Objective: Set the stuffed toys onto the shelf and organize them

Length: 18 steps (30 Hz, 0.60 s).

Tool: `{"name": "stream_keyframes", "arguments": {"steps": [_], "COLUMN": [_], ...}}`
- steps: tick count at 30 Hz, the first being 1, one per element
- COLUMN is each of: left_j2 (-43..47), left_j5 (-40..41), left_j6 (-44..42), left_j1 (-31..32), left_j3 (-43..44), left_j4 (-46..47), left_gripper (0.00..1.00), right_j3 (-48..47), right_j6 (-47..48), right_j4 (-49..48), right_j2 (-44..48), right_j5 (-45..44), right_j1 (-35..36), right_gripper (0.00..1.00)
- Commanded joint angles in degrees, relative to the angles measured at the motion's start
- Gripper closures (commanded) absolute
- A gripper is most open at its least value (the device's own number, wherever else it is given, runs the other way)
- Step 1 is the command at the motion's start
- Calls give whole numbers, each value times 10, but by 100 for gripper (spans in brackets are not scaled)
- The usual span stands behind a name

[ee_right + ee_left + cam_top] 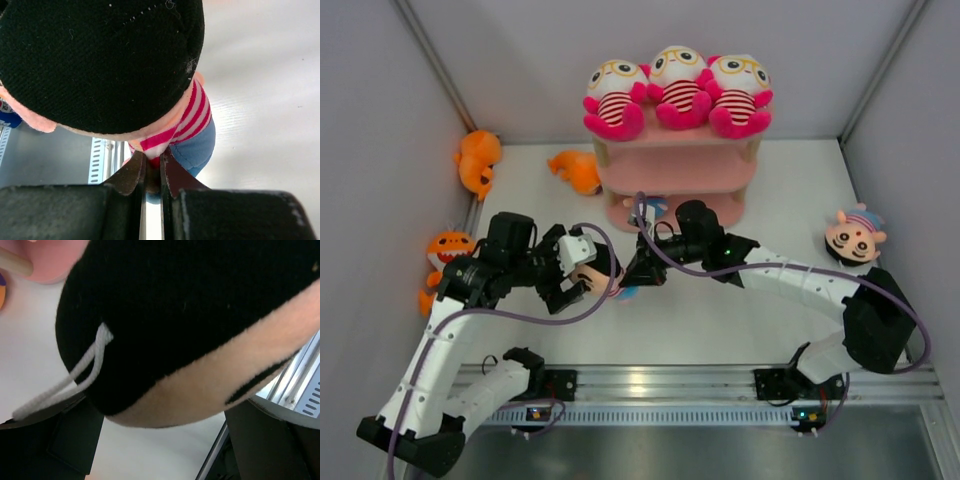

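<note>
Grip first: right gripper (152,164) closed hard, jaws pinching the blue-and-striped body of a small doll (100,60), black-haired head looming large in the wrist view. Left gripper (576,272) right up against that same head from the other side, black hair filling its camera; wide open, not clamped. Doll between the two claws, just in front of the pink shelf (675,170), near its bottom board but not on it. Up top, three white-faced toys (677,90) shoulder to shoulder, filling the upper board edge to edge. Orange shark (578,170) tight beside the shelf's left end; second shark (478,160) in the far left corner; third shark (445,255) against the left wall (370,150), close to the left arm (435,340). Second doll (855,237) near the right wall (920,150). Open white tabletop (720,330) between the arms and the front rail (650,380).
</note>
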State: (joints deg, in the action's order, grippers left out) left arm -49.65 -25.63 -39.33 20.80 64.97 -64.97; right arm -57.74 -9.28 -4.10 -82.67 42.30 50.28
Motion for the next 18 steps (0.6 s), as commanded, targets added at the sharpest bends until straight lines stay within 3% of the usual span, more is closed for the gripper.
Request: {"name": "stream_keyframes", "arguments": {"steps": [1, 7, 9, 10, 11, 12, 13, 14, 17, 18], "left_j2": [-7, -22, -24, -25, -26, -27, -28, -30, -44, -55], "left_j5": [-39, -103, -109, -113, -114, -113, -109, -102, -68, -26], "left_j6": [-19, -16, -19, -19, -19, -18, -15, -12, 25, 50], "left_j1": [2, 4, 3, 3, 4, 4, 3, 2, 1, 1], "left_j3": [38, 53, 48, 46, 46, 46, 47, 47, 46, 42], "left_j4": [-7, -6, -7, -6, -6, -7, -4, -4, 19, 29], "left_gripper": [2, 3, 16, 35, 64, 86, 100, 100, 100, 100], "right_j3": [-6, -8, -8, -9, -11, -12, -13, -17, -7, 1], "right_j6": [-7, -25, -27, -23, -21, -17, -2, 10, 81, 109], "right_j4": [-75, -108, -114, -115, -112, -105, -95, -62, -1, 8], "right_j2": [-14, -35, -36, -37, -37, -35, -33, -29, 5, 18], "right_j5": [35, 49, 50, 50, 48, 38, 28, 12, -88, -113], "right_j1": [11, 13, 14, 15, 14, 14, 14, 14, 14, 14], "right_gripper": [100, 100, 100, 100, 99, 96, 90, 72, 45, 42]}}
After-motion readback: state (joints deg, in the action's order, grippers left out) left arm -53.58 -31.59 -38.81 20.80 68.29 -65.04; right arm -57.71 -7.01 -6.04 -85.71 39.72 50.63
